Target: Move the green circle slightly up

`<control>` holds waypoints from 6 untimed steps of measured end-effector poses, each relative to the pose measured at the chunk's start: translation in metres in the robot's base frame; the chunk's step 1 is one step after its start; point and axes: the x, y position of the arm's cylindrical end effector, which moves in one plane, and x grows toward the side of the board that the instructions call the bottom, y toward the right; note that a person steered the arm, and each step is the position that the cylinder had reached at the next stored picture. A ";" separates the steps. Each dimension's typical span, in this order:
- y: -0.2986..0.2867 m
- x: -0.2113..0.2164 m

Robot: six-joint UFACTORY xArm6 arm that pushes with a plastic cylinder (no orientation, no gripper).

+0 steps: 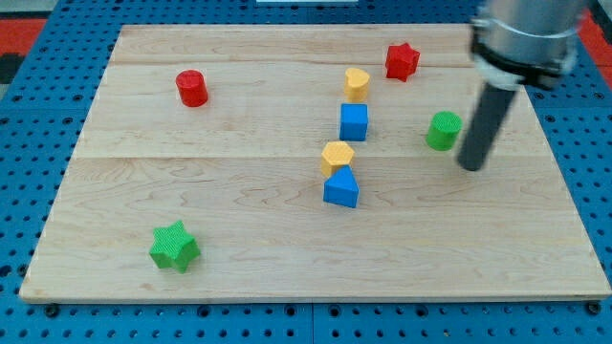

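The green circle (pixel 443 130) is a short green cylinder on the wooden board (pixel 239 229), at the view's right, above mid-height. My tip (pixel 469 166) rests on the board just right of and below the green circle, a small gap apart from it. The dark rod rises from the tip toward the view's top right.
A blue cube (pixel 354 121), yellow heart (pixel 357 83) and red star (pixel 402 61) lie left of and above the green circle. A yellow hexagon (pixel 337 156) and blue triangle block (pixel 341 187) sit mid-board. A red cylinder (pixel 192 88) is upper left, a green star (pixel 174 247) lower left.
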 end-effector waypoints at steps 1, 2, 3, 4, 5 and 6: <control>-0.001 -0.015; -0.042 -0.041; -0.044 -0.052; 0.025 -0.084; 0.026 -0.186; -0.059 -0.262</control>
